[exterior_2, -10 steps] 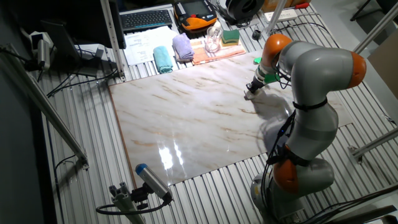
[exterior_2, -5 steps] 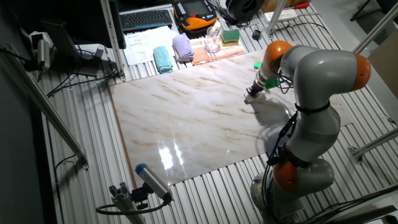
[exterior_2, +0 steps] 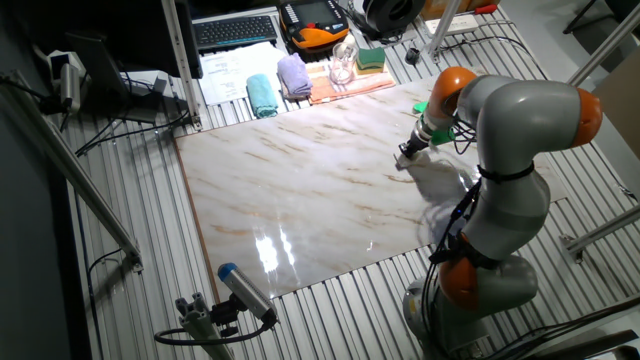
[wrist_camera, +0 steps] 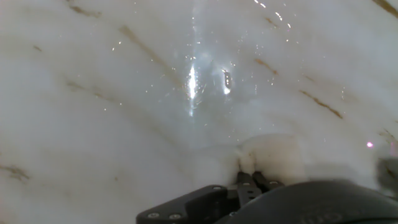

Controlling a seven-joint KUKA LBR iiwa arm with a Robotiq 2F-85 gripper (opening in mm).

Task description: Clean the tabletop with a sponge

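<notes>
- Our two-finger gripper [exterior_2: 404, 155] is clamped on the small cream-beige sponge block [wrist_camera: 273, 158], pressed against the glossy white marble-look tabletop [exterior_2: 290, 190] a little right of its middle.
- We judge wiping underway; most of the slab looks left.

The counter [exterior_2: 300, 190] is glossy white marble with brown-tan veins; the sponge [wrist_camera: 273, 158] is cream; the arm [exterior_2: 520, 130] is grey and orange.

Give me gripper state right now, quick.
Gripper: closed on the sponge, pressing it against the tabletop.
</notes>
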